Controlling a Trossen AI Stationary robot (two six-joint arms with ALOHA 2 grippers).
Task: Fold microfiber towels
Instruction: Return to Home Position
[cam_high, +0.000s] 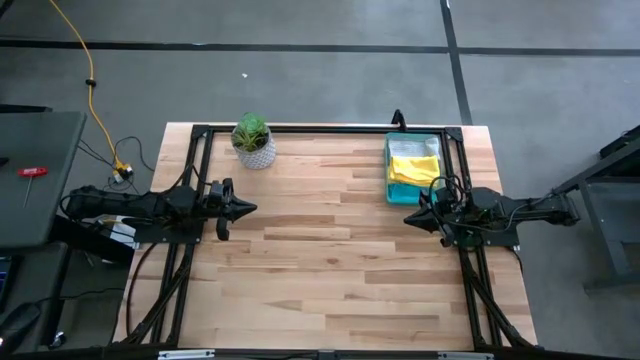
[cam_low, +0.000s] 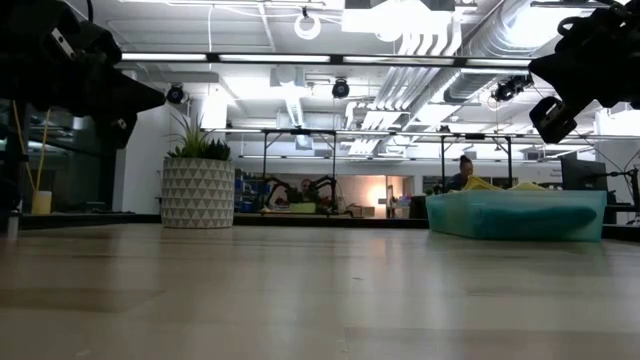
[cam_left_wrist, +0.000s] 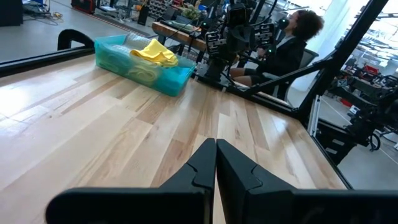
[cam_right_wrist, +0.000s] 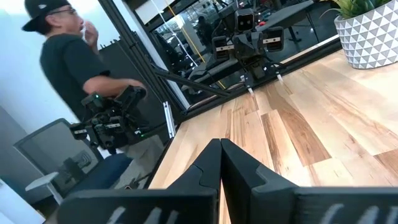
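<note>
**Left gripper** (cam_left_wrist: 216, 146): fingers pressed together, holding nothing. It hangs above the left side of the table (cam_high: 330, 270), pointing inward, with the plant (cam_high: 252, 140) near it toward the far edge. The pose reads as parked: drawn back from the work area, clear of the boards, nothing to carry.

**Right gripper** (cam_right_wrist: 221, 146): fingers likewise shut and empty. It sits above the right side of the table, just beside the near end of the tray (cam_high: 387, 175), pointing toward the left arm. Being so close to the tray fits a drop-off there as its latest job, in my judgement.

**Towels** (cam_high: 415, 168): all that can be seen of them lie inside the tray, at the far right corner of the table; none shows on the boards in any view.
- Top item: yellow towel (cam_left_wrist: 152, 53), loosely folded, its upper layer humped and rumpled, not flat, rising a little above the rim.
- Beneath: paler yellow and greenish layers show through the translucent wall. Their count and the neatness of their folds cannot be made out.
- From table height, only a yellow peak shows over the tray edge.

**Status (judged):** folding looks finished; arms at rest.
</note>
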